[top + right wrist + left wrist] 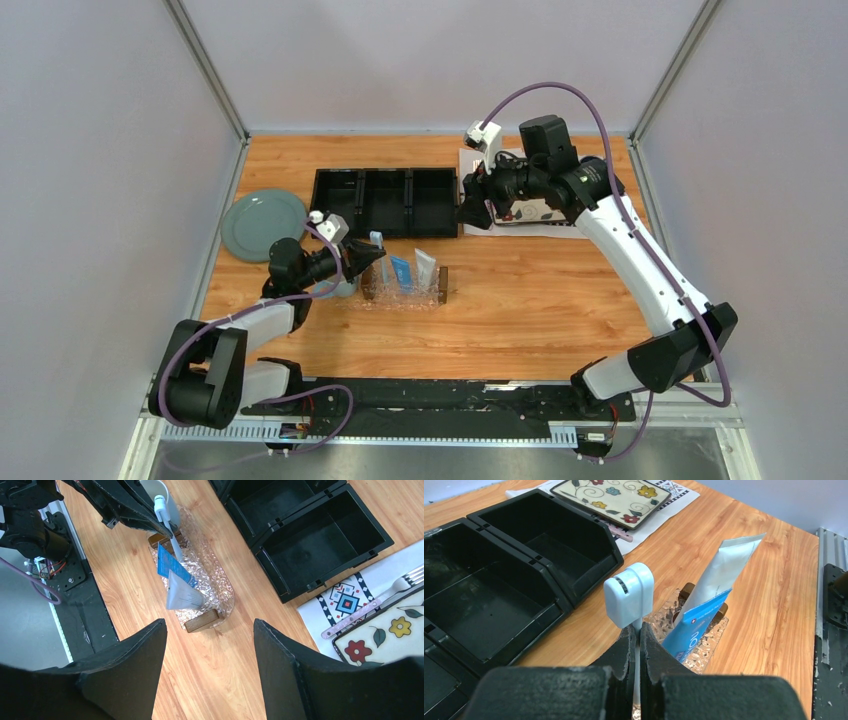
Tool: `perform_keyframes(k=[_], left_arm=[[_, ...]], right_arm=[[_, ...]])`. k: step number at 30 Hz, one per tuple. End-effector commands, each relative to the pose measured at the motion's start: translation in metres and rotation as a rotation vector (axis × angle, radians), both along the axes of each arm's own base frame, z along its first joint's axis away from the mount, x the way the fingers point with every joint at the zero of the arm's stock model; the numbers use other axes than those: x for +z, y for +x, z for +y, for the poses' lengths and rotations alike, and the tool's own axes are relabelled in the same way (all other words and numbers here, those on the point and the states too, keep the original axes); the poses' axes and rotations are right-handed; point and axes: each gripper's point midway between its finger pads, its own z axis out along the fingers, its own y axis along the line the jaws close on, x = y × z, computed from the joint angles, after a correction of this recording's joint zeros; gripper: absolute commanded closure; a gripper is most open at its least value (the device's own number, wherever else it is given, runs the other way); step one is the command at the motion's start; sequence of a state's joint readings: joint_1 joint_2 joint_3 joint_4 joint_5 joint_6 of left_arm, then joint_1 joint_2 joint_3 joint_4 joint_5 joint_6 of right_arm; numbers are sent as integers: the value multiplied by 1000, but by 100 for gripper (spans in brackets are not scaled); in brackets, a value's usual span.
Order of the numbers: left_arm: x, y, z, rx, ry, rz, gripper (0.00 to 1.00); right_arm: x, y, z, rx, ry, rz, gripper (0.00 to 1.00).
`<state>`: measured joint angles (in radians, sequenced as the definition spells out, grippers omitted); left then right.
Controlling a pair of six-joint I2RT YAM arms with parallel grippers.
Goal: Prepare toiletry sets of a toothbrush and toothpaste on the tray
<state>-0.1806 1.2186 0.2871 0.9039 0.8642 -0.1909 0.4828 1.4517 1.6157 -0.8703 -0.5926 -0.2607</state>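
Note:
My left gripper [365, 258] is shut on the toothbrush [629, 597], gripping its thin pale handle just below the light-blue head. It holds the brush over the left end of the clear textured tray [441, 283]. The brush also shows in the right wrist view [170, 535], slanting down toward the tray [222, 587]. A blue and a white toothpaste tube [714, 595] lean in the tray with their flat ends raised. My right gripper [470, 215] is open and empty, held high over the table to the right of the tray.
A black three-compartment organizer [385, 200] sits behind the tray. A floral square plate [614, 495] on a patterned mat lies at the back right, with a fork [370, 607] beside it. A green round plate [262, 222] is at the left.

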Motion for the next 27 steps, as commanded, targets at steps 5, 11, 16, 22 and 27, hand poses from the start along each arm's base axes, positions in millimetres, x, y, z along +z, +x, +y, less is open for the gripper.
perform_keyframes(k=[5,11,16,22,27], left_arm=[[9,-2,-1,-33,13,-113,100],[10,-3,-1,-39,16,-123,100],[8,-3,-2,-43,19,-110,100],[5,-3,-3,-52,21,-93,100],[5,-5,-3,-57,22,-85,100]], right_arm=[[10,5,4,23,28,-47,32],[11,5,4,23,29,-47,32],[10,5,4,21,28,-46,32],[9,5,4,22,27,-46,32],[9,5,4,22,27,-46,32]])
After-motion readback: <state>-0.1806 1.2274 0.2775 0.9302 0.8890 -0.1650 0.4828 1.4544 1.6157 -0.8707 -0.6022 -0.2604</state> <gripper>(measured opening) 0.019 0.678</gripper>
